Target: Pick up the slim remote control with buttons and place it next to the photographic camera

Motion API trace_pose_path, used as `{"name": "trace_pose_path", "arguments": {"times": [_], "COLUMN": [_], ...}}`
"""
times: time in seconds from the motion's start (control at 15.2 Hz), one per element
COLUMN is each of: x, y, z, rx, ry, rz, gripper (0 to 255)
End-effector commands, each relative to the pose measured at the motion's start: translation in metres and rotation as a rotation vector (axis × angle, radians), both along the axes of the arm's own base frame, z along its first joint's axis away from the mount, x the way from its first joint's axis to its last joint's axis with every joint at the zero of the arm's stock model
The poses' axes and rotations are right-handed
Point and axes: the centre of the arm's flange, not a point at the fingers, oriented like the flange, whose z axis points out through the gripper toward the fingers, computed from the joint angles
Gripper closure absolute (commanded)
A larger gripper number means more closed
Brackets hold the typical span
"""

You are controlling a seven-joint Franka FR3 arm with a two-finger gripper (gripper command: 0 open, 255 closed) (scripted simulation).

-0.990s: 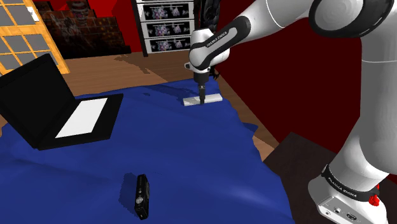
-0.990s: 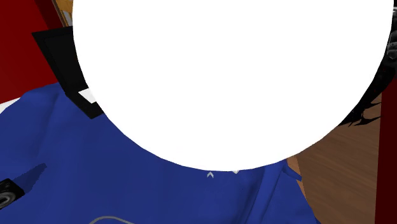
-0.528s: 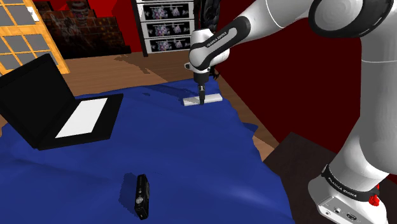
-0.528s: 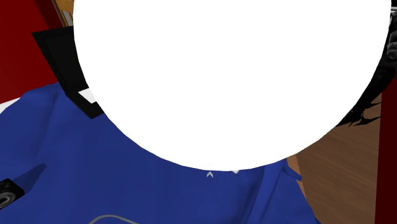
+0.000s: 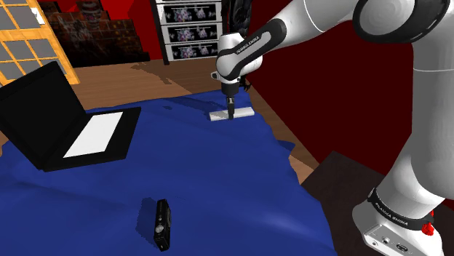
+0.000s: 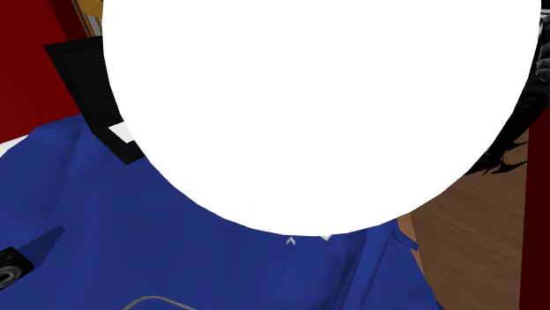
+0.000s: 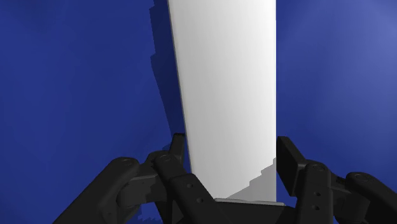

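The slim remote (image 5: pixel 231 114) is a plain white slab lying on the blue cloth (image 5: pixel 204 174) at the far side of the table. My gripper (image 5: pixel 230 110) points straight down onto its middle. In the wrist view the two black fingers (image 7: pixel 172 151) press against the long edges of the remote (image 7: pixel 226 76), so the gripper (image 7: pixel 230 153) is shut on it. The remote still rests on the cloth. The photographic camera (image 5: pixel 161 222), small and black, lies near the table's front edge; a corner of the camera (image 6: pixel 7 267) shows in the second exterior view.
An open black laptop (image 5: pixel 69 120) stands at the shoulder view's left. The cloth drops off along the table's right edge (image 5: pixel 291 156), beside my stand (image 5: pixel 396 233). A large white round shape (image 6: pixel 322 106) blocks most of the second exterior view.
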Motion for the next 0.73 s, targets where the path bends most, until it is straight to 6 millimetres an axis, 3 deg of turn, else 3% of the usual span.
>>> {"name": "trace_pose_path", "arguments": {"times": [0.0,0.66], "x": [0.0,0.0], "y": [0.0,0.0], "z": [-0.001,0.052], "rx": [0.0,0.0], "ry": [0.001,0.001], "rz": [-0.001,-0.001], "gripper": [255,255]}}
